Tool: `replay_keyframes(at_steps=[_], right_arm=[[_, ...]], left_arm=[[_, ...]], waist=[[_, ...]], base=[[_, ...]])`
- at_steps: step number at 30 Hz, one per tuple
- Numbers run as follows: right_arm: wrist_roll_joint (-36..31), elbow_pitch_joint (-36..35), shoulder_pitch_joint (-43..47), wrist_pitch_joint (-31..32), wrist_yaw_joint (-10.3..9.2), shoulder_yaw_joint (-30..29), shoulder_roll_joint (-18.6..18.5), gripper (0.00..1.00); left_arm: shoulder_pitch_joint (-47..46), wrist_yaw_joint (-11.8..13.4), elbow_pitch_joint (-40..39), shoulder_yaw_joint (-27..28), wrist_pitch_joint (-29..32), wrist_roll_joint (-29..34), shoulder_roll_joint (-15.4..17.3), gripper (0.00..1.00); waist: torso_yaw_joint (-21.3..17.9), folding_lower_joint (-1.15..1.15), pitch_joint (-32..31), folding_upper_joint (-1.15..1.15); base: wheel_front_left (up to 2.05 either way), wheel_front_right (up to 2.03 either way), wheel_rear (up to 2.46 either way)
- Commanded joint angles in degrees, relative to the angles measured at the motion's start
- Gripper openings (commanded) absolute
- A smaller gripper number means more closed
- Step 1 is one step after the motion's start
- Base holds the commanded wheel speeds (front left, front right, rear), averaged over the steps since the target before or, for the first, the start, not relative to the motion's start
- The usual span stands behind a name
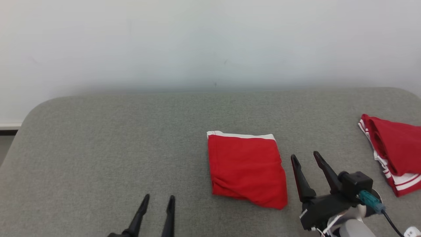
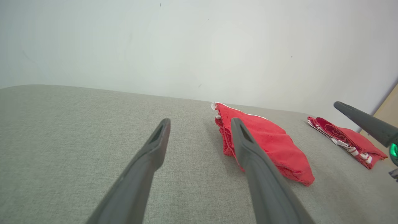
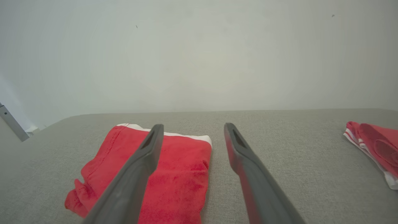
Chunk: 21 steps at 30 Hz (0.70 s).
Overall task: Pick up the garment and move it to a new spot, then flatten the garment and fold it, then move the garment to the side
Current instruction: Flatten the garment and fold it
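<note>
Centrally, the folded garment (image 1: pixel 246 168) lies on the grey pad (image 1: pixel 98 148), its white hem at 12 o'clock. The right gripper (image 1: pixel 305 156) is just beside its 3 o'clock edge, fingers apart and empty. The left gripper (image 1: pixel 159 197), at 7 o'clock, is likewise parted. Bare pad spreads toward 9 o'clock. Another red pile (image 1: pixel 394 151) lies at the pad's 3 o'clock edge.

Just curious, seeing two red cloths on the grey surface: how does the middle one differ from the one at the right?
The middle red cloth garment is folded into a neat rectangle; the right red garment lies looser, at an angle. The middle one shows one white band; the right one, several white stripes. Both are red.
</note>
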Motion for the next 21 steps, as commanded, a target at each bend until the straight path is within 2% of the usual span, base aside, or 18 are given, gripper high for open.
replay_keyframes(at_steps=[1,10,21], right_arm=[[-1.4,-0.9,1.6,-0.2,-0.03,-0.7,-0.3,1.00],[-6.7,-10.0,10.6,-0.2,-0.03,-4.7,-0.5,1.00],[-7.5,-18.6,20.5,-0.2,-0.03,-5.8,0.1,1.00]], left_arm=[[1.6,0.3,0.1,1.3,-0.3,-0.6,0.1,1.00],[3.9,-1.6,-0.5,8.7,-0.3,2.0,1.1,1.00],[7.9,-6.2,-2.1,11.0,-0.3,6.3,0.4,1.00]], waist=[[-1.5,0.00,-0.8,0.00],[-3.8,0.00,-1.7,0.00],[-4.4,0.00,-3.6,0.00]], base=[[0.00,0.00,0.00],[0.00,0.00,0.00],[0.00,0.00,0.00]])
